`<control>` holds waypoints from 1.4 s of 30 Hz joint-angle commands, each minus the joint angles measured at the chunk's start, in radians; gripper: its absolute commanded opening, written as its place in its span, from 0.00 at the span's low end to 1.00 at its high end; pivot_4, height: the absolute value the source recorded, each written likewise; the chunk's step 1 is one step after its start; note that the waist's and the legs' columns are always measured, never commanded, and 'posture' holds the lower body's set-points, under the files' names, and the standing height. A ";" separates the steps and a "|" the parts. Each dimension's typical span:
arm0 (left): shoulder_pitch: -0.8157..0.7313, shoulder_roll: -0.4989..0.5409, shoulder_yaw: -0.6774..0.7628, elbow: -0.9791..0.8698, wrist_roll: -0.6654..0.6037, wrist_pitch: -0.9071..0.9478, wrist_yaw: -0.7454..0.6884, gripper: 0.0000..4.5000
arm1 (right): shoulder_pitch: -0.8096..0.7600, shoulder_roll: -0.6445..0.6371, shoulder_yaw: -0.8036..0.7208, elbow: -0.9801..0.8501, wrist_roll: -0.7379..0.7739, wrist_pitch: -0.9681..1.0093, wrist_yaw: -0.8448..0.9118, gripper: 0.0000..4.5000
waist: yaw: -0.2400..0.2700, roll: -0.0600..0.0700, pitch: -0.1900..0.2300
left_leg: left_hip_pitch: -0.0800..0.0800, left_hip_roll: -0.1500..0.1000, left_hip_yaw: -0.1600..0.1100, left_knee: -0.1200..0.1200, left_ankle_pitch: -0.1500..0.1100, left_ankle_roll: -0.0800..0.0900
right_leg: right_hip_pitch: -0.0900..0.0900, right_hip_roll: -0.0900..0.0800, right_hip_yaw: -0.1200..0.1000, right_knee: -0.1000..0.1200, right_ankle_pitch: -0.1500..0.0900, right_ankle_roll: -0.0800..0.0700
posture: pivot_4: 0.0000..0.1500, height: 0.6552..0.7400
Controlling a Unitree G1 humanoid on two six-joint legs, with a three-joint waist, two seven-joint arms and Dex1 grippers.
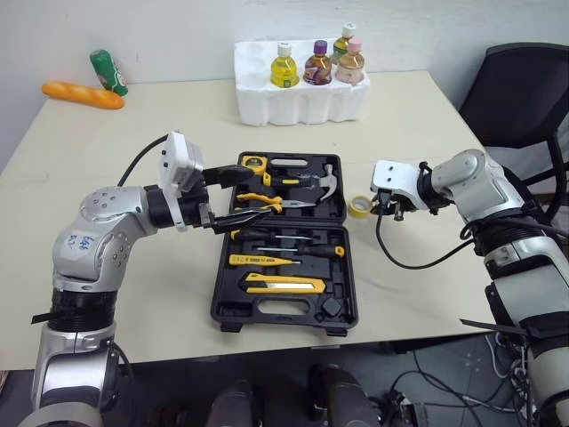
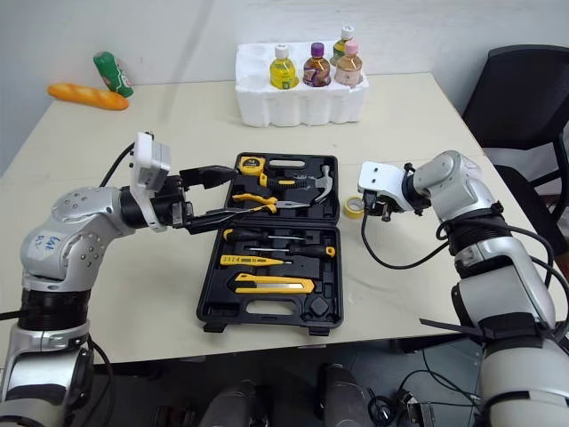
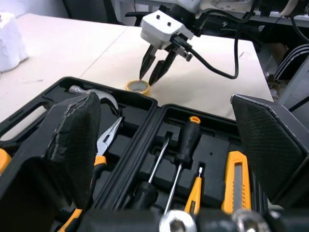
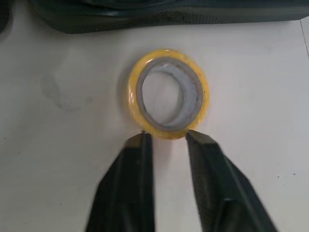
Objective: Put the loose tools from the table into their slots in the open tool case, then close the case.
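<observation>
The open black tool case (image 1: 224,307) lies mid-table. In its slots are a tape measure (image 1: 255,164), a hammer (image 1: 324,182), yellow-handled pliers (image 1: 267,202), screwdrivers (image 1: 302,250) and a yellow utility knife (image 1: 284,284). A yellow tape roll (image 1: 359,206) lies flat on the table just right of the case. My right gripper (image 4: 166,137) points down at the roll's edge, its fingers a little apart and holding nothing. Over the case's left half hovers my left gripper (image 1: 253,191), wide open and empty, above the pliers.
A white foam tray (image 1: 302,102) with several bottles stands at the back behind the case. A green bottle (image 1: 108,71) and an orange bread loaf (image 1: 82,94) lie at the far left. A black chair (image 1: 520,89) stands off the table's right side.
</observation>
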 commanded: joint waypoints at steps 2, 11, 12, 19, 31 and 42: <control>-0.015 0.007 -0.003 -0.025 0.002 -0.029 -0.007 1.00 | -0.014 -0.013 -0.023 0.005 -0.024 -0.018 -0.002 0.28 | 0.000 0.000 0.000 | 0.000 0.000 0.000 0.000 0.000 0.000 | 0.000 0.000 0.000 0.000 0.000 0.000 | 1.00 0.96; -0.028 0.014 -0.020 0.000 0.011 -0.047 -0.029 1.00 | 0.007 -0.005 -0.092 -0.189 0.061 0.101 0.105 0.69 | -0.001 0.000 0.000 | 0.000 0.000 0.000 0.000 0.000 0.000 | 0.000 0.000 0.000 0.000 0.000 0.000 | 1.00 0.96; -0.031 0.013 -0.024 0.004 0.014 -0.052 -0.032 1.00 | 0.020 -0.003 -0.083 -0.211 0.054 0.108 0.114 0.69 | -0.001 0.000 0.000 | 0.000 0.001 0.000 0.000 0.000 0.000 | 0.000 0.000 0.000 0.000 0.000 0.000 | 1.00 0.96; -0.038 0.010 -0.033 0.015 0.023 -0.067 -0.039 1.00 | 0.029 0.023 -0.046 -0.134 -0.025 0.051 0.045 0.69 | 0.003 0.000 0.000 | 0.000 -0.001 0.000 0.000 0.000 0.000 | 0.000 0.000 0.000 0.000 0.000 0.000 | 1.00 0.96; -0.020 0.009 -0.023 -0.010 0.020 -0.062 -0.024 1.00 | 0.017 0.062 -0.033 -0.018 -0.071 -0.021 0.021 0.01 | -0.001 0.000 0.000 | 0.000 0.000 0.000 0.000 0.000 0.000 | 0.000 0.000 0.000 0.001 0.000 0.000 | 1.00 0.96; 0.044 0.093 -0.037 -0.067 -0.017 -0.013 -0.124 1.00 | 0.398 -0.149 -0.223 -0.914 0.275 0.428 0.275 0.01 | 0.009 0.001 0.000 | -0.002 0.000 -0.005 0.000 0.000 0.000 | 0.000 0.000 -0.003 -0.001 0.000 0.000 | 1.00 0.96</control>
